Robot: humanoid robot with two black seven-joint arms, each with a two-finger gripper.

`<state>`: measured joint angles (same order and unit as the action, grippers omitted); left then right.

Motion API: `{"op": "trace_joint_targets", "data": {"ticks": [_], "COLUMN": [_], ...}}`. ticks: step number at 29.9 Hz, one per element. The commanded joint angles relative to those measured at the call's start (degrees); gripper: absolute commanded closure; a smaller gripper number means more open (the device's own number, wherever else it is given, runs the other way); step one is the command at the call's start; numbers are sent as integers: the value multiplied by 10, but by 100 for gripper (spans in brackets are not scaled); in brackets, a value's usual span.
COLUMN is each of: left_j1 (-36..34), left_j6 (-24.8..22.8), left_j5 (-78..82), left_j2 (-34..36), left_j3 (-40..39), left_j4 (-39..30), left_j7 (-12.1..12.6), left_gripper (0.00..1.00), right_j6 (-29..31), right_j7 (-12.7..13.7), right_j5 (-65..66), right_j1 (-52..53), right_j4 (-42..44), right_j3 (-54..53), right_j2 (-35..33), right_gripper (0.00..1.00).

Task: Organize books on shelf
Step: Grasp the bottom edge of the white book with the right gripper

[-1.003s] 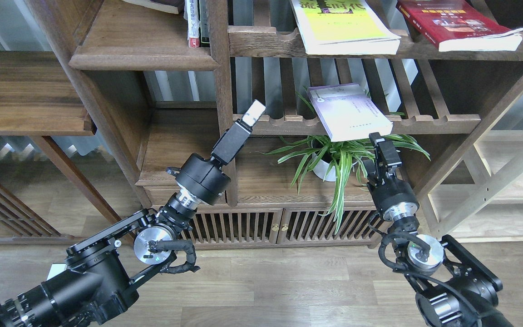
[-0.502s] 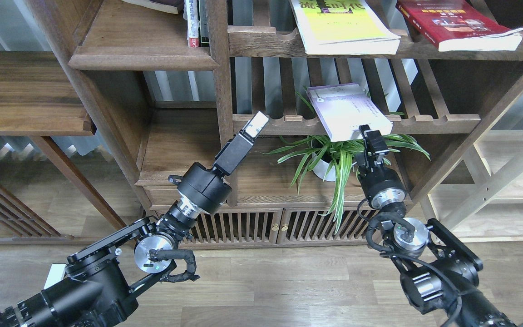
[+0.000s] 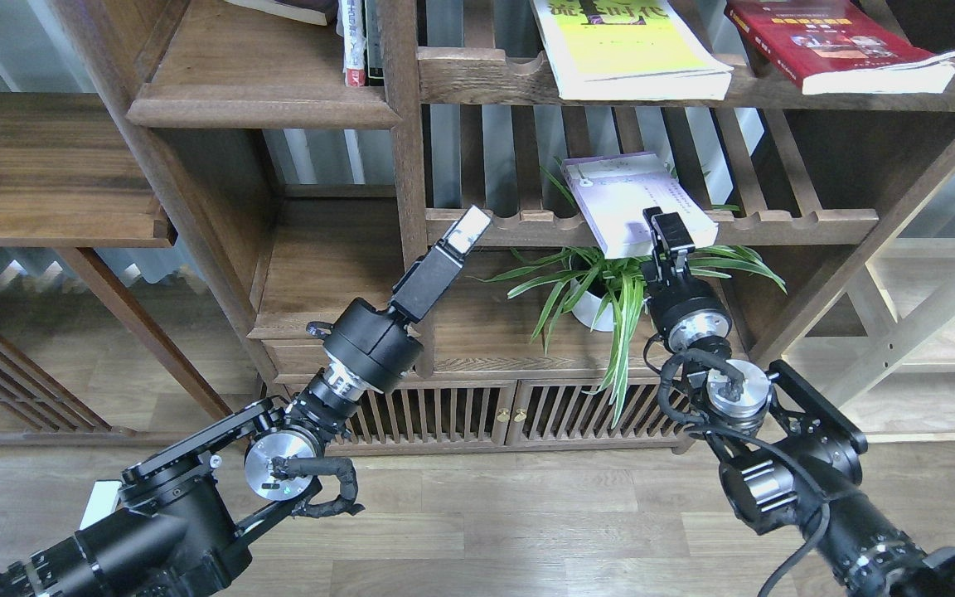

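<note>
A pale lavender book (image 3: pixel 627 195) lies flat on the middle slatted rack, its near end jutting past the front rail. My right gripper (image 3: pixel 665 234) is raised against that near edge, overlapping it; it is dark and seen end-on, so its fingers cannot be told apart. The yellow-green book (image 3: pixel 627 46) and the dark red book (image 3: pixel 830 41) lie flat on the upper slatted rack. The solid shelf (image 3: pixel 262 108) is at the upper left. My left gripper (image 3: pixel 467 232) hovers by the bookcase's centre post, holding nothing that I can see.
Narrow upright books (image 3: pixel 355 41) stand at the right end of the solid shelf. A potted spider plant (image 3: pixel 610 290) sits under the lavender book, right beside my right wrist. A lower solid compartment (image 3: pixel 328 265) and slatted cabinet doors (image 3: pixel 461 410) lie below.
My right gripper has shifted forward and left, from the lavender book's near right corner onto its front edge. The left gripper has barely moved.
</note>
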<state>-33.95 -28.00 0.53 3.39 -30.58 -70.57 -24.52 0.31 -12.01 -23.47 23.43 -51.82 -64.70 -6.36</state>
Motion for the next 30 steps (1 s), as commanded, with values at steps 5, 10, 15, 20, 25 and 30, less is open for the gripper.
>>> {"op": "trace_joint_targets", "data": {"ticks": [5, 10, 15, 20, 25, 30], "left_j1": [-2, -1, -1, -1, 5, 5], "left_j6": [0, 0, 0, 0, 0, 0], "left_j5": [0, 0, 0, 0, 1, 0], "left_j2": [0, 0, 0, 0, 1, 1], "left_j3": [-1, -1, -1, -1, 0, -1], "left_j4": [0, 0, 0, 0, 0, 0], "left_j7": [0, 0, 0, 0, 0, 0], "left_gripper": [1, 1, 1, 1, 1, 1], "right_j6": [-4, -1, 4, 3, 3, 3], "right_j7": [0, 0, 0, 2, 3, 14], "right_j5": [1, 1, 1, 1, 1, 1], "right_j1": [18, 22, 22, 28, 31, 31], "right_j4": [19, 25, 28, 42, 50, 51], "right_j3": [-1, -1, -1, -1, 0, 1], "right_j2": [6, 7, 8, 8, 8, 8], "right_gripper": [24, 30, 40, 40, 42, 44]}}
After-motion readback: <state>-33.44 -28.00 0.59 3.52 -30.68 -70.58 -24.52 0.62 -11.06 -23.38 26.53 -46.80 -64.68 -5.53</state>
